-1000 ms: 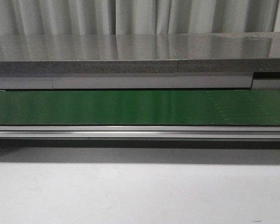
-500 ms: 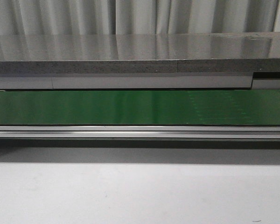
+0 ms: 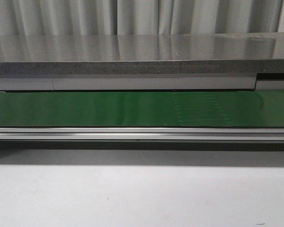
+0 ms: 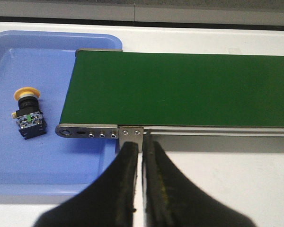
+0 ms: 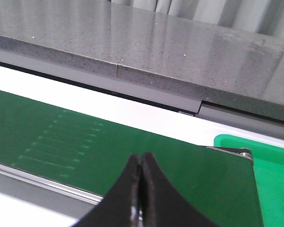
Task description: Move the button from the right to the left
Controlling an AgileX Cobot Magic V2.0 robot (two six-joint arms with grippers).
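- Both pincers are pressed together and hold nothing: the left gripper point(image 4: 142, 165) sits low in its own view near the belt's end roller, the right gripper point(image 5: 140, 182) low in its view over the green belt point(image 3: 85, 109).
- Since a second ago, the faint dotted marking point(image 3: 199, 108) on the belt has slid leftward in the front view, so the belt is running; neither arm has entered that view.
- A button point(image 4: 28, 113) lies on its side in the blue tray point(image 4: 47, 165), at the left of the left wrist view, apart from the belt, so one delivery looks finished.
- Only a corner of a green bin point(image 5: 270, 179) shows; its contents are cut off.
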